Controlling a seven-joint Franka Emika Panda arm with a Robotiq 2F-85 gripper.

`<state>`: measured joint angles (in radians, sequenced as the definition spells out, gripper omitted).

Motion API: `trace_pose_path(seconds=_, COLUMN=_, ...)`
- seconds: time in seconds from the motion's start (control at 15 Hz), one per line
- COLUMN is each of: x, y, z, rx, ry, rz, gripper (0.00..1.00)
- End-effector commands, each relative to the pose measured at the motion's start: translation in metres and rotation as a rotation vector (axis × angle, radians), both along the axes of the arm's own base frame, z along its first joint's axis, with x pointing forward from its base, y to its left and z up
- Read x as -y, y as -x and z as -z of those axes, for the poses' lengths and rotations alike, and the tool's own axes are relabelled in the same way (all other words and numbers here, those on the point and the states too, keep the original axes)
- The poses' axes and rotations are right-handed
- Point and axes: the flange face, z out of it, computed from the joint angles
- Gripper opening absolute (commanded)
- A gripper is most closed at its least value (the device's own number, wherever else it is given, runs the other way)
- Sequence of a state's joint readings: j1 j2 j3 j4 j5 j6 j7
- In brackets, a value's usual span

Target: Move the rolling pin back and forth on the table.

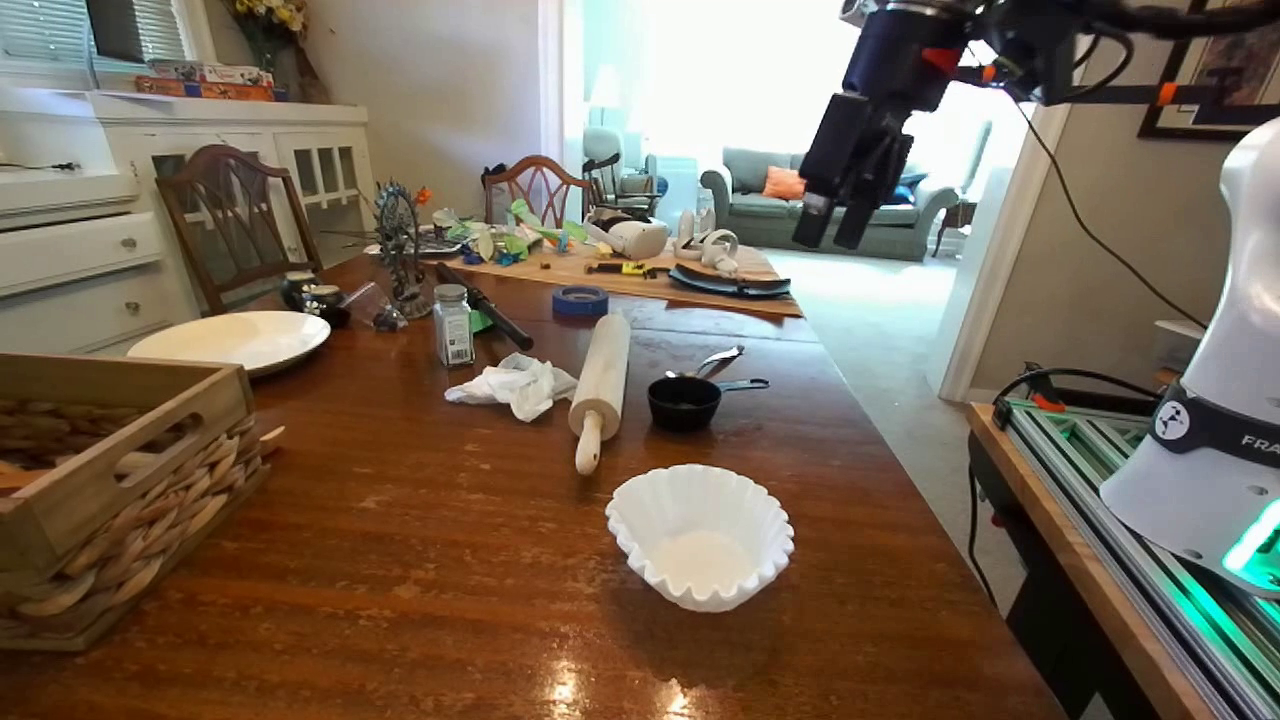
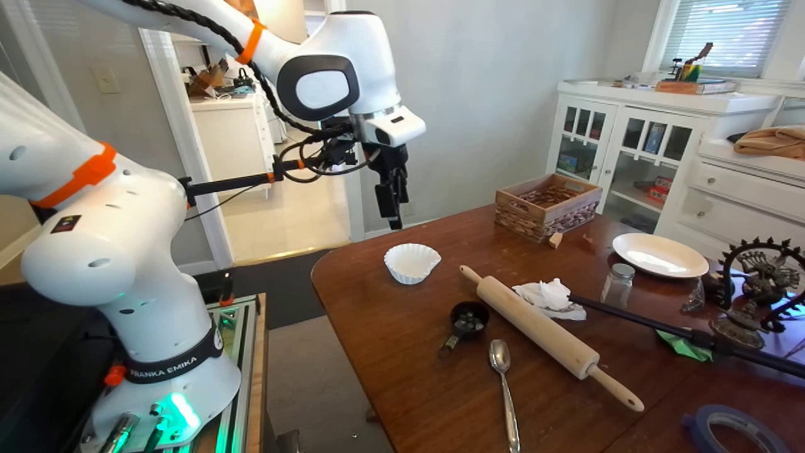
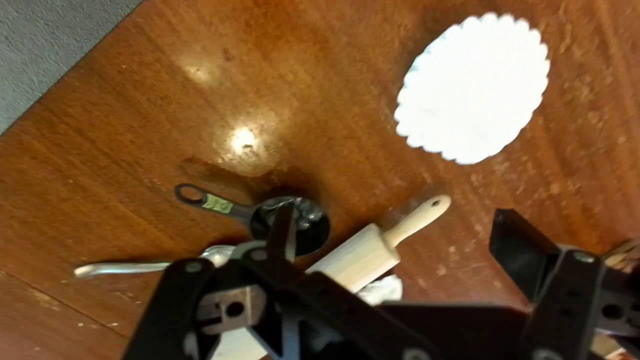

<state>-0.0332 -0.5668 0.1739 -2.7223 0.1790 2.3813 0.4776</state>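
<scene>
Pincer [image 1: 832, 226] up in the air, higher than the fluted white bowl [image 2: 412, 264]; wrist view has the fingers [image 3: 522, 250] spread wide, so released. Rolling pin [image 2: 538, 327] lies flat on the tabletop [image 1: 430, 560], near handle close to the bowl but apart from it. Long axis runs away from the bowl: near handle aims just past the bowl's rim, on the basket [image 2: 522, 217] side; far handle points away. Black measuring cup [image 2: 470, 316] near the bowl, beside the pin, its handle turned off from the pin. Spoon [image 2: 507, 395] farther from the bowl than the cup, handle end pointing away. Crumpled white wad [image 1: 520, 385] just beside the pin, opposite the cup, farther from the bowl than the near handle. Lidded glass jar [image 1: 454, 325] farther still. Blue tape roll [image 1: 580, 303] well apart from the bowl, near the pin's far handle. Basket and plate [image 2: 660, 253] also well apart from the bowl.
</scene>
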Motion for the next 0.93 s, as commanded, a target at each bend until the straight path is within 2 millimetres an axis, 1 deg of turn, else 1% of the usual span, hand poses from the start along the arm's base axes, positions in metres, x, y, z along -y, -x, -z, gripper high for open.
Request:
trace_pose_path(seconds=0.0, x=0.077, y=-0.039, z=0.009, rx=-0.048, ry=-0.060, rz=0.201, gripper=1.00)
trace_pose_path(seconds=0.07, x=0.096, y=-0.050, z=0.009, rx=-0.051, ry=-0.084, rz=0.261, gripper=1.00)
trace_pose_path(seconds=0.13, x=0.111, y=-0.060, z=0.010, rx=-0.053, ry=-0.110, rz=0.313, gripper=1.00)
trace_pose_path(seconds=0.33, x=0.148, y=-0.094, z=0.008, rx=-0.055, ry=-0.175, rz=0.460, gripper=1.00)
trace_pose_path(seconds=0.53, x=0.173, y=-0.129, z=0.009, rx=-0.050, ry=-0.234, rz=0.602, gripper=1.00)
trace_pose_path(seconds=0.67, x=0.187, y=-0.149, z=0.015, rx=-0.038, ry=-0.260, rz=0.701, gripper=1.00)
trace_pose_path(seconds=0.73, x=0.195, y=-0.159, z=0.022, rx=-0.027, ry=-0.250, rz=0.745, gripper=1.00)
trace_pose_path(seconds=0.8, x=0.201, y=-0.166, z=0.028, rx=-0.025, ry=-0.224, rz=0.775, gripper=1.00)
trace_pose_path(seconds=0.87, x=0.191, y=-0.145, z=0.013, rx=-0.027, ry=-0.236, rz=0.700, gripper=1.00)
